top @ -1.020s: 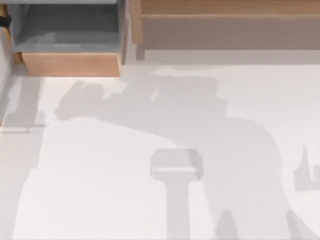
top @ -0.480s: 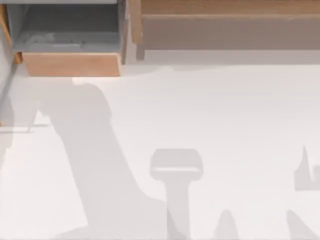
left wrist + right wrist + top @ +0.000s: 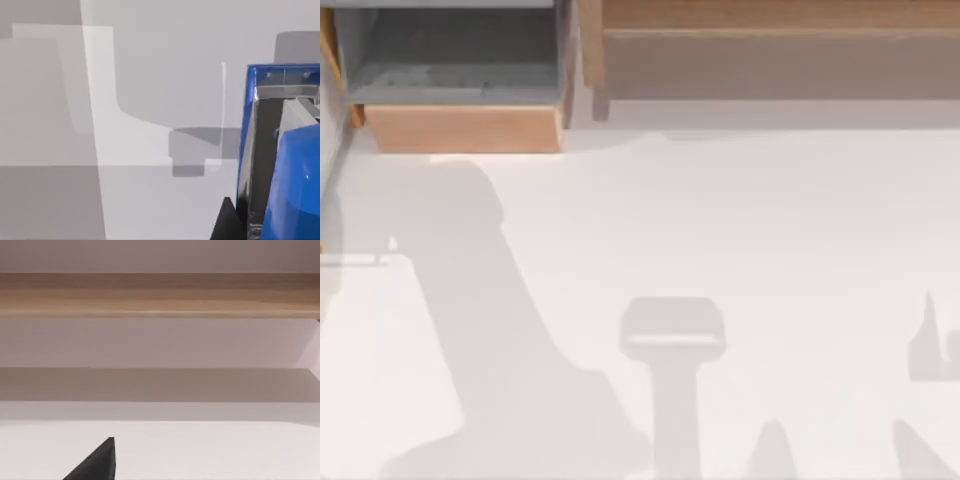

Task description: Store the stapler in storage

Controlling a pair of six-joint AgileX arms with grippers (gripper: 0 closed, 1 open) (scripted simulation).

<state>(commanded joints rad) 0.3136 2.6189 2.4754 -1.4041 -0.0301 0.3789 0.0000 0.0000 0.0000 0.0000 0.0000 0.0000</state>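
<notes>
Arm shadow slid left; stapler (image 3: 290, 165) right by left gripper, grip state unclear.

- wooden rail (image 3: 160, 295) runs straight across, pale wall above it
- shaded recess under the rail, then white table (image 3: 200, 450) in front
- one dark fingertip (image 3: 97, 462) pokes in over the table

Bright blue stapler (image 3: 292, 185) with a shiny grey metal strip; white table (image 3: 770, 230); light wood drawer (image 3: 463, 128), grey inside.
</notes>
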